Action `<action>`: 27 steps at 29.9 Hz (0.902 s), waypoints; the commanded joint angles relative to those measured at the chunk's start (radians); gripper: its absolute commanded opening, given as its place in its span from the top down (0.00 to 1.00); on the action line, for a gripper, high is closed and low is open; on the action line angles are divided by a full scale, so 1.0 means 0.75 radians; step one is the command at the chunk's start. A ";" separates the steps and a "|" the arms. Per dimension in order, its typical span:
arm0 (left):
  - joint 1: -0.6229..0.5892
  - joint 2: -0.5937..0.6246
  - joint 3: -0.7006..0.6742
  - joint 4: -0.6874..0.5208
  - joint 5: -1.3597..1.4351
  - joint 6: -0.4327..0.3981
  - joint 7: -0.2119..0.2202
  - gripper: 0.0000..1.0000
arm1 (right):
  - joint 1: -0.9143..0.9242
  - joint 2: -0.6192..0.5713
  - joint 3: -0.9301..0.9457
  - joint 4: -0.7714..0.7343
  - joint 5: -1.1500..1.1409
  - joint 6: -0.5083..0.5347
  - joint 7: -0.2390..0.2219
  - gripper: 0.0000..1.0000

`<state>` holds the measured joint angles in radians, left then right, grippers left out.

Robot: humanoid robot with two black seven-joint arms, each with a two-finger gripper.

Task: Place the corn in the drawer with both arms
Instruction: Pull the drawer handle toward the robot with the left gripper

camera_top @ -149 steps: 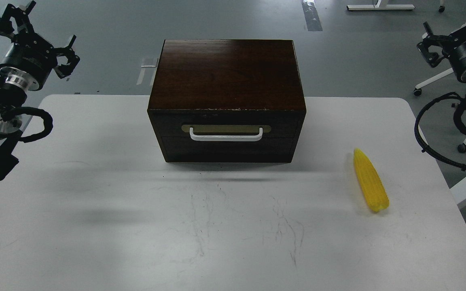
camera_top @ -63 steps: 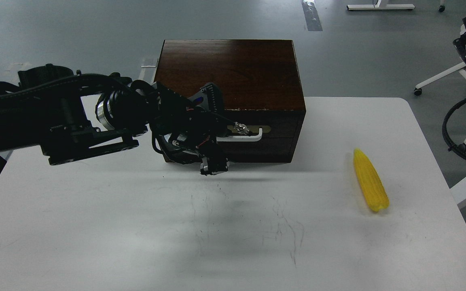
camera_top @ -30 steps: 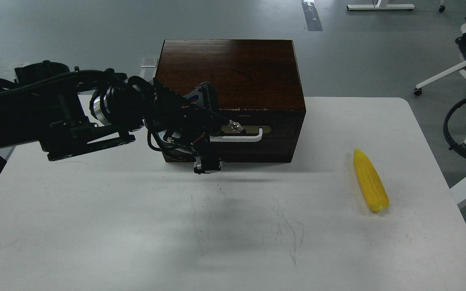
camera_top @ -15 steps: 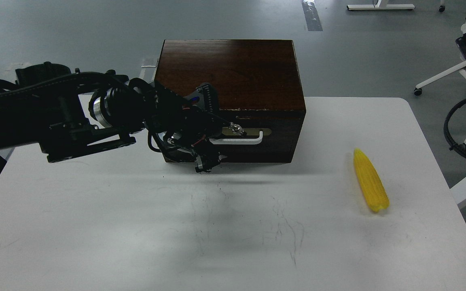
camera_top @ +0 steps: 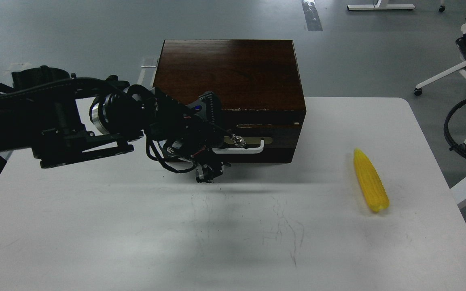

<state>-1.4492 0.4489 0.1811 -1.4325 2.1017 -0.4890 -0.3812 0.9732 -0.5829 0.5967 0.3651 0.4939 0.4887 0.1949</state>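
One arm in play: left gripper [camera_top: 224, 150] sits at the left end of the white handle [camera_top: 244, 148], fingers appear clamped on the bar, though the dark, cluttered view leaves some doubt. Drawer [camera_top: 263, 139] is out a crack from the cabinet [camera_top: 229, 72], narrow gap showing under the top edge. Corn [camera_top: 371, 185] lies flat on the table [camera_top: 95, 226], well right of the cabinet, untouched. Right gripper is out of view; only a cable loop [camera_top: 455, 129] shows at the right edge.

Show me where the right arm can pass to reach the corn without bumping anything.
Bare table lies between the wooden box and the corn, and all along the front edge. It is crowded at the drawer front, where the left gripper sits at the white handle.
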 commanded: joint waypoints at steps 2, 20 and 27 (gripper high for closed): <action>-0.025 0.001 0.000 -0.060 0.000 0.000 0.005 0.54 | -0.003 -0.002 0.000 -0.012 0.000 0.000 0.000 0.00; -0.029 0.064 0.002 -0.119 0.000 0.000 0.007 0.53 | -0.003 -0.022 -0.002 -0.012 0.000 0.000 -0.002 0.00; -0.035 0.052 0.004 -0.066 0.000 0.000 0.015 0.52 | -0.003 -0.027 -0.002 -0.012 0.000 0.000 0.000 0.00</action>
<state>-1.4813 0.4916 0.1825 -1.5047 2.0993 -0.4887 -0.3736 0.9710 -0.6022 0.5951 0.3558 0.4939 0.4887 0.1936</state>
